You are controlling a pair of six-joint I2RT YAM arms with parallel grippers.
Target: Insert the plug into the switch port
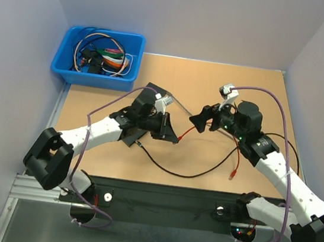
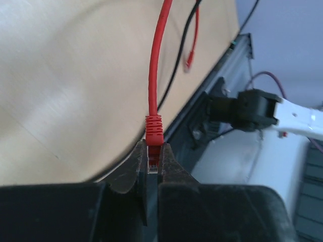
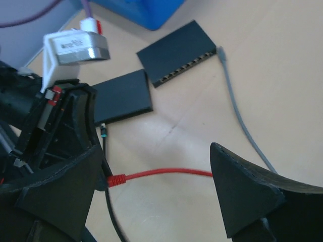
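My left gripper [image 2: 154, 160] is shut on the red plug [image 2: 154, 151], with its contacts showing between the pads. The red cable [image 2: 157, 60] runs away over the table to its loose far plug [image 2: 190, 59]. From above, the left gripper [image 1: 169, 131] holds the plug [image 1: 179, 139] well above the table at mid-centre. My right gripper [image 1: 201, 120] is open and empty, just right of it. In the right wrist view the red cable [image 3: 166, 172] spans between the right gripper's fingers [image 3: 252, 196]. The black switch [image 3: 176, 53] lies beyond, its port row facing this way.
A second flat black box [image 3: 121, 97] lies beside the switch. A grey cable [image 3: 237, 108] runs from the switch's corner. A black cable [image 1: 173, 171] loops across the table's front. A blue bin [image 1: 99, 56] of cables stands at the back left corner.
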